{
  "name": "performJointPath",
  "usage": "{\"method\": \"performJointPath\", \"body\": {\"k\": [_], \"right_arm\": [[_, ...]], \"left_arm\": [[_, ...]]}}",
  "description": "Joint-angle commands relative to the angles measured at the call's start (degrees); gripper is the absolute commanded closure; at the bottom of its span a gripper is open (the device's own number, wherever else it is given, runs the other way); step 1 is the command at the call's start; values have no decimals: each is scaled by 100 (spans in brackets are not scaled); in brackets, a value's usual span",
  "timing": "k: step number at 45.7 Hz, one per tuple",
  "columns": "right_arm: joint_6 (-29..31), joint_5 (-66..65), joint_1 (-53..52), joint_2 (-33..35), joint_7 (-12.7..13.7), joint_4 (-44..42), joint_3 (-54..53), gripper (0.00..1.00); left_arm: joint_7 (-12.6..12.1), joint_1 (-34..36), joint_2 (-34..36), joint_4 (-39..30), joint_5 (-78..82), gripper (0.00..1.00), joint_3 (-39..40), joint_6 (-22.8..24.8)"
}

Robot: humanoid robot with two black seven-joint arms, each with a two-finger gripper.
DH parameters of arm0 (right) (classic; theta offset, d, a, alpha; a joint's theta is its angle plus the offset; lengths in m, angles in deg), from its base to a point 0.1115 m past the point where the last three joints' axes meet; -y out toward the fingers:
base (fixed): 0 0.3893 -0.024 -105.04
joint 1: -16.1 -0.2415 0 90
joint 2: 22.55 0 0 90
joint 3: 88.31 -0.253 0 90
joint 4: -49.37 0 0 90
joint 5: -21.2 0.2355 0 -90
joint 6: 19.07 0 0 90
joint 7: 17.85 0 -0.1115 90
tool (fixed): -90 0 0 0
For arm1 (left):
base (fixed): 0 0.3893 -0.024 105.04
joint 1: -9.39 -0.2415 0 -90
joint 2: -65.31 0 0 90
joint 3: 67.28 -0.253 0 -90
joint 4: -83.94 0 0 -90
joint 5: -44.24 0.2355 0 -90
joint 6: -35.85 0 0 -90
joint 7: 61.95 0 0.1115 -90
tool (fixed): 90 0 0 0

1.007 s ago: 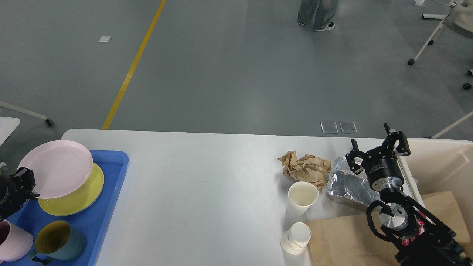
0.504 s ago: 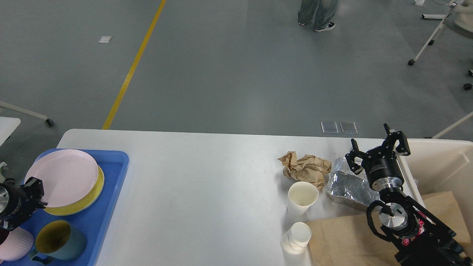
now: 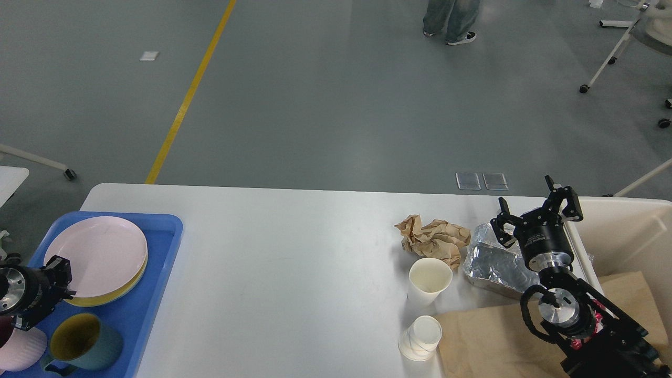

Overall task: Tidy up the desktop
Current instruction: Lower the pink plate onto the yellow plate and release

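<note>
The white desktop [image 3: 294,273] carries litter on its right side: crumpled brown paper [image 3: 436,239], a foil wrapper [image 3: 496,265], two white paper cups [image 3: 429,281] [image 3: 420,338] and a flat brown paper sheet [image 3: 483,341]. At the left, a pink plate [image 3: 97,252] lies on a yellow plate [image 3: 113,295] in the blue tray [image 3: 160,262]. My left gripper [image 3: 63,278] is at the pink plate's near-left rim, shut on it. Above the foil's right end, my right gripper [image 3: 535,212] stands open and holds nothing.
A teal mug with a yellow inside [image 3: 84,341] and a pink mug [image 3: 18,354] stand in the tray's near part. A beige bin [image 3: 625,231] holding brown paper sits past the desktop's right edge. A person's legs [image 3: 451,21] are far back on the floor.
My left gripper has come down and to the right with the pink plate, which went from tilted in the air to lying flat on the yellow plate. The right arm has stayed put.
</note>
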Motion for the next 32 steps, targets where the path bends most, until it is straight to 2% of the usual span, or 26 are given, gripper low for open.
{"method": "performJointPath", "body": {"k": [1,9,12,14,17,18,19,21,22,23,25,26,32], "right_arm": [[0,0,0,0,0,-1,0,0],[0,0,0,0,0,-1,0,0],[0,0,0,0,0,-1,0,0],[0,0,0,0,0,-1,0,0],[0,0,0,0,0,-1,0,0],[0,0,0,0,0,-1,0,0],[0,0,0,0,0,-1,0,0],[0,0,0,0,0,-1,0,0],[0,0,0,0,0,-1,0,0],[0,0,0,0,0,-1,0,0],[0,0,0,0,0,-1,0,0],[0,0,0,0,0,-1,0,0],[0,0,0,0,0,-1,0,0]], "left_arm": [[6,27,1,-3,0,7,-1,4],[-3,36,-34,-12,0,7,17,-101],[-3,36,-34,-21,0,13,52,-207],[-12,28,-34,-30,0,24,87,-260],[-21,10,10,-82,0,63,87,-163],[-21,10,19,-91,0,72,79,-128],[-21,10,36,-91,0,72,70,-119],[-21,10,71,-91,-9,67,52,-119],[-21,10,106,-91,-9,60,52,-84],[-21,19,150,-91,0,49,52,-84],[-21,19,203,-74,0,13,35,-101],[-21,27,212,-74,0,0,26,-102],[-38,28,194,-83,9,0,35,-66]]}}
